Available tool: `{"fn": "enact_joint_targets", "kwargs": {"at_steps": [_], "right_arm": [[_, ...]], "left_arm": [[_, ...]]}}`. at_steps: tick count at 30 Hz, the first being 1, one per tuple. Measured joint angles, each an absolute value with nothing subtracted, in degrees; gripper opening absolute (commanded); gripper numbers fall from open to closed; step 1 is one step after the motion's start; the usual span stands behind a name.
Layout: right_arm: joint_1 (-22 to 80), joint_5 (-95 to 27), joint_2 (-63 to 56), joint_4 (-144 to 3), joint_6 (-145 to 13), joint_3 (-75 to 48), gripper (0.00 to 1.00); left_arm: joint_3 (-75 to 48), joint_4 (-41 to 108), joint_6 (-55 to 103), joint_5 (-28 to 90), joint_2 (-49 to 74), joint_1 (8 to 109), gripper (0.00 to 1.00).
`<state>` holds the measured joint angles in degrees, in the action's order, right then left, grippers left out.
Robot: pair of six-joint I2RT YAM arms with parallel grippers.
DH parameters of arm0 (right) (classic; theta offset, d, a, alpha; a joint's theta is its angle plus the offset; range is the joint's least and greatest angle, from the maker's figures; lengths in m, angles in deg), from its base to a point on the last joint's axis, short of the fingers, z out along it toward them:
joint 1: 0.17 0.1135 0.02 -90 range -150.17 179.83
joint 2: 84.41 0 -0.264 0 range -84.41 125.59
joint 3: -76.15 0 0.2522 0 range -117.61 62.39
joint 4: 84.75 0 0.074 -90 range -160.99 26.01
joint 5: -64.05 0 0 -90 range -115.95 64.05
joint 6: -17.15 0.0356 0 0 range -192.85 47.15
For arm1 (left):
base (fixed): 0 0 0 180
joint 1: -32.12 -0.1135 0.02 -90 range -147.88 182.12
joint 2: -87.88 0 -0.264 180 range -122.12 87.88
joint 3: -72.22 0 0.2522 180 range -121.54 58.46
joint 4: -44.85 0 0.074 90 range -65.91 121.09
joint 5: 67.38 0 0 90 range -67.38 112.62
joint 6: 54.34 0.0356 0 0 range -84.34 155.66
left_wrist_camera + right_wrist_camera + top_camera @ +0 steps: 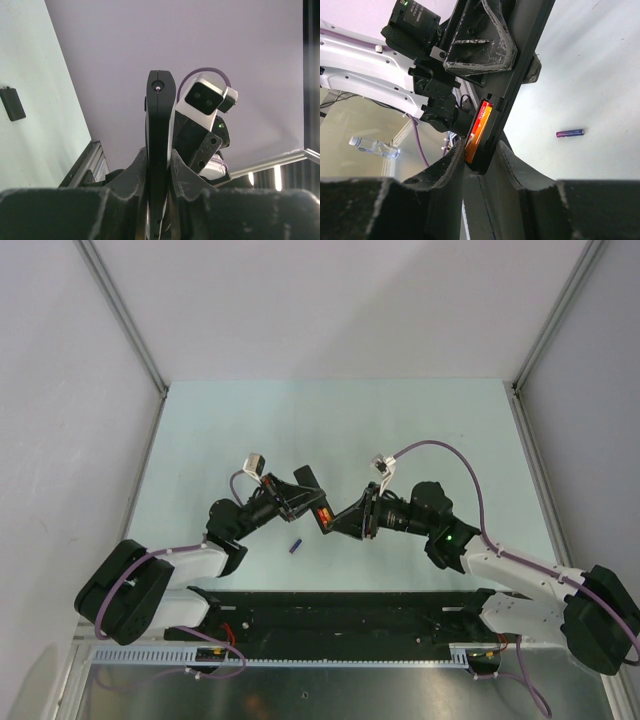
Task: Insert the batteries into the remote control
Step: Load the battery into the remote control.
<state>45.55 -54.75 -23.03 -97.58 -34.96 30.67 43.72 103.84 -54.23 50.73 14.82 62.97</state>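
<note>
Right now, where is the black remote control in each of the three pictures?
Top external: remote control, picture centre, tilted.
Left wrist: upright and end-on, mid-picture.
Right wrist: slanted bar, top right down to bottom centre.
Shared landmark: the left gripper clamped on it, in all three.

White links (520, 570), black joints (125, 590), purple cables (450, 447), scuffed black right pincer (480, 150).

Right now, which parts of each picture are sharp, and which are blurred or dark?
Top external view: even soft light, faint shadows; the loose battery is tiny but clear. Left wrist view: the remote control is sharp, the left tool dark and blurred. Right wrist view: the orange battery is sharp, the right tool blurred.
</note>
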Motion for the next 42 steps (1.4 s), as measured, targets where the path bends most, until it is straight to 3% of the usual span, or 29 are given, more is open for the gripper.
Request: {"fn": "enact_joint_targets", "kwargs": {"at_steps": [6, 8, 16, 18, 19, 22, 27, 36, 42], "right_arm": [[44.98, -55.45, -21.91, -98.82, -32.75, 30.67, 0.11], [44.89, -55.51, -21.67, -98.98, -32.22, 30.67, 0.00], [44.80, -55.34, -21.59, -98.10, -31.24, 30.67, 0.00], [44.74, -55.34, -21.74, -97.66, -31.20, 30.67, 0.08], [44.72, -55.29, -21.85, -97.40, -31.07, 30.67, 0.19], [44.72, -55.12, -22.29, -96.27, -30.59, 30.60, 0.36], [44.56, -53.61, -22.48, -93.49, -29.95, 29.05, 0.53], [44.28, -51.97, -22.48, -90.93, -29.34, 27.32, 0.55], [44.23, -52.26, -23.03, -88.97, -29.56, 26.86, 0.61]], "left_arm": [[43.74, 103.84, -53.81, 50.04, 14.82, 62.97, 0.00], [43.74, 103.84, -53.68, 49.90, 14.82, 62.97, 0.00], [43.78, 103.82, -52.61, 49.88, 14.82, 63.10, 0.00], [43.78, 103.82, -52.26, 49.88, 14.82, 63.19, 0.00], [43.78, 103.82, -52.08, 49.90, 14.82, 63.26, 0.00], [43.78, 103.82, -51.56, 49.95, 14.78, 63.50, 0.00], [43.78, 103.86, -51.56, 51.26, 14.50, 64.28, 0.00], [43.78, 103.90, -51.56, 52.59, 13.95, 64.98, 0.00], [43.78, 103.90, -51.36, 52.83, 13.86, 64.87, 0.00]]}}
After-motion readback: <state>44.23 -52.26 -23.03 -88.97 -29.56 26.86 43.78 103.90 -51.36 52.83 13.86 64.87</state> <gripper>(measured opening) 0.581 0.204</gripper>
